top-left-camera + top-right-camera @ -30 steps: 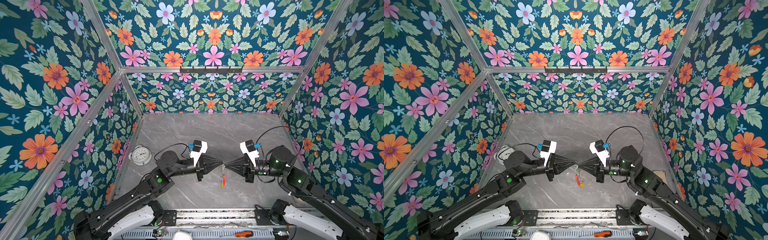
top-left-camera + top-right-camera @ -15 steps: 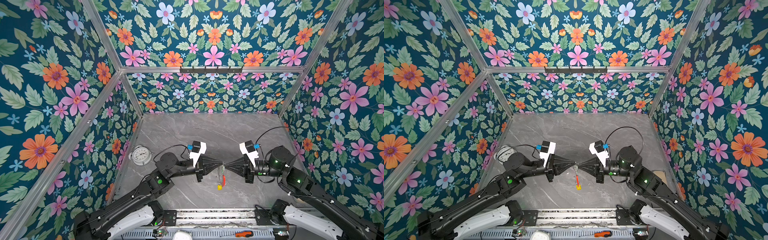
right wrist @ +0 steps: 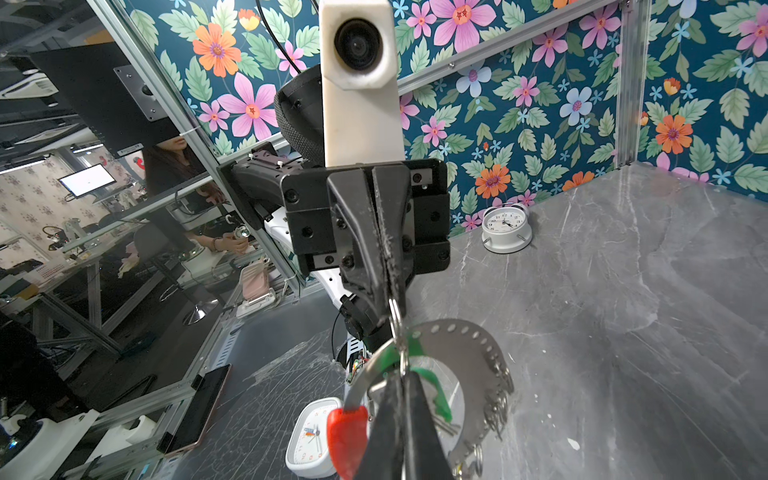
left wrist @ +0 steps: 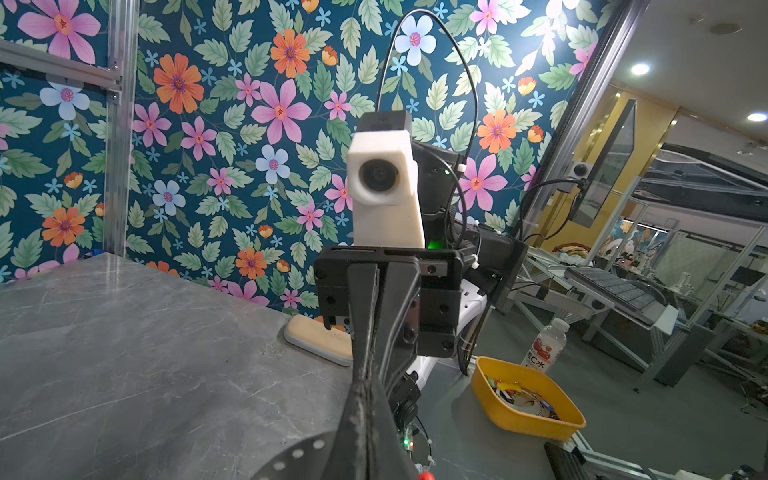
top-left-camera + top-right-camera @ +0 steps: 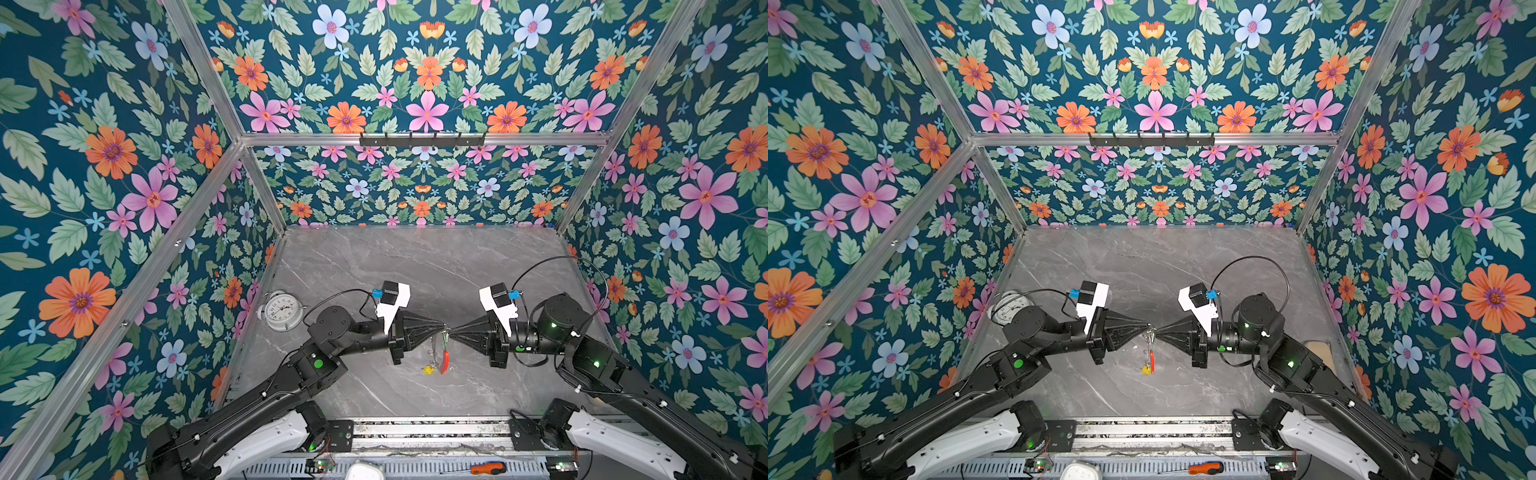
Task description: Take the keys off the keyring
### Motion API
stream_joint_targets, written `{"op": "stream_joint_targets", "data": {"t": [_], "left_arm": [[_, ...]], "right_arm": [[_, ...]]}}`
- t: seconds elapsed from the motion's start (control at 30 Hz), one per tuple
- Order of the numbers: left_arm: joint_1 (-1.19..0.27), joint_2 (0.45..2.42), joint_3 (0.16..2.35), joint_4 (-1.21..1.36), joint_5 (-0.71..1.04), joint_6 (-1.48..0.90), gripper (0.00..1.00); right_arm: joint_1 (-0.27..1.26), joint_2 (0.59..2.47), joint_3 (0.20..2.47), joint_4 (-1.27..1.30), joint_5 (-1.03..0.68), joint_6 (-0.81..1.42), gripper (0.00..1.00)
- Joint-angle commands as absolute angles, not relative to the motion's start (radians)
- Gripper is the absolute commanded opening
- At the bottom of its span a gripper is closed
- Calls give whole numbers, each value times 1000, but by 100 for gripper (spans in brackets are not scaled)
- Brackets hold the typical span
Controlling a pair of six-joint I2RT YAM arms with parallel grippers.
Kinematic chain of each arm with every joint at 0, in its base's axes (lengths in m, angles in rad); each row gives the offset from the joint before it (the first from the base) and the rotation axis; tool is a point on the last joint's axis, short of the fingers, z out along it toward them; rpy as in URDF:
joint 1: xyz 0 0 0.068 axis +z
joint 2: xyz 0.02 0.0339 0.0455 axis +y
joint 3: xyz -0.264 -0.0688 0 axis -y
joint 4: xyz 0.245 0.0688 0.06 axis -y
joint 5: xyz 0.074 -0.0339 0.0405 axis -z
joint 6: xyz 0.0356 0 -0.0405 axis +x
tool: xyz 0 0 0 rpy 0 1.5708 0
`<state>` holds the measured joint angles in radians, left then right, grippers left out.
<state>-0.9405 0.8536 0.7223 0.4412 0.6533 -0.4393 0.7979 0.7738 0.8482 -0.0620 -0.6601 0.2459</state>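
Left claw [image 5: 440, 328] and right claw [image 5: 449, 331] stay clenched tip to tip in both top views; the keyring [image 5: 444, 353] hangs beneath, yellow key [image 5: 428, 370] newly swung aside, still attached. Right wrist: left pinches a split ring [image 3: 397, 320], right seemingly the green key [image 3: 438, 397].

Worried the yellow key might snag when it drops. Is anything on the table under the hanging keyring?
Nothing visible does. The keyring and yellow key hang over bare table; the alarm clock stands far off by the left wall.
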Motion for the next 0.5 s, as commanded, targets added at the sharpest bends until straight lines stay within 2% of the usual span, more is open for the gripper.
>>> {"op": "stream_joint_targets", "data": {"t": [0.0, 0.27, 0.3, 0.47], "left_arm": [[-940, 851, 733, 550, 677, -445, 0], [-940, 856, 749, 503, 687, -425, 0], [-940, 856, 750, 500, 687, -425, 0], [-940, 860, 737, 510, 686, -422, 0]], "right_arm": [[805, 785, 849, -117, -632, 219, 0], [810, 775, 868, -136, -618, 214, 0], [810, 772, 874, -139, -617, 215, 3], [810, 745, 901, -124, -613, 235, 30]]}}
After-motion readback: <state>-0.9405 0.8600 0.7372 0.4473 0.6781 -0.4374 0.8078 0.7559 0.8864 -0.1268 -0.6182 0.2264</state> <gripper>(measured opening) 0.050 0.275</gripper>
